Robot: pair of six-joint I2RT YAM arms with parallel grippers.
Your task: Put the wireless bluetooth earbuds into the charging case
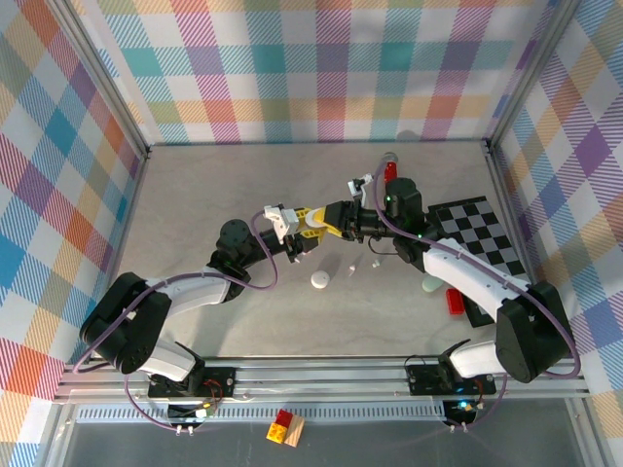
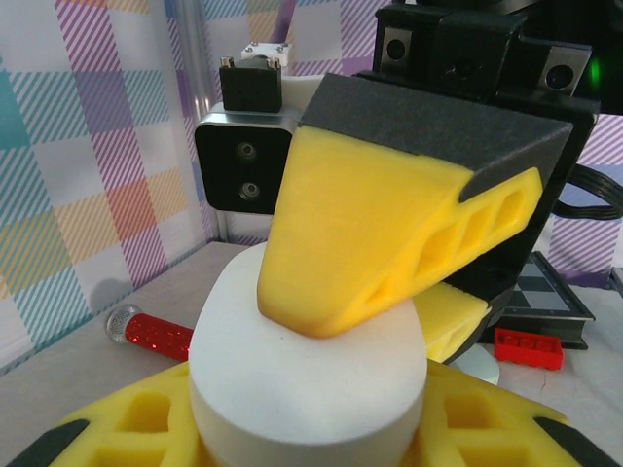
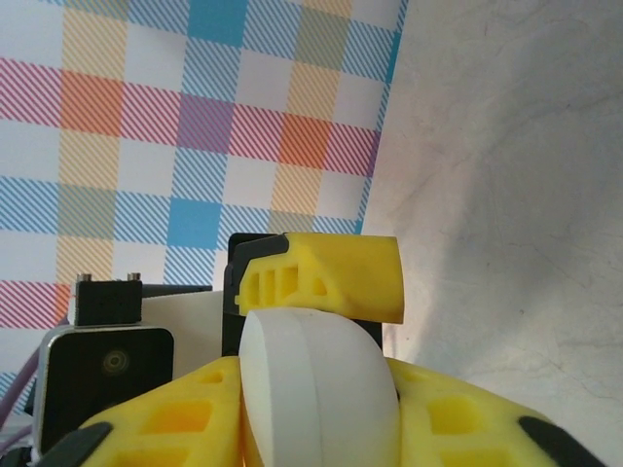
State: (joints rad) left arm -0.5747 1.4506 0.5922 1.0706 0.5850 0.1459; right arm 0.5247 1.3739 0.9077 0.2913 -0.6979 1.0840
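Pastel plaid walls (image 1: pixel 321 68) enclose a grey mottled tabletop (image 1: pixel 195 195), framed by aluminium posts (image 1: pixel 112 83).

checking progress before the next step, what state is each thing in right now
charging case: off the table, held by both grippers
left gripper: shut on charging case
right gripper: shut on charging case
earbuds: loose on the table, not in any case
second white case: lying on the table, untouched
red cylinder: lying flat, cap on

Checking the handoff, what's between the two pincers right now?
A white pebble-shaped case, clamped by the left pincer and the right pincer; both wrist views show it.
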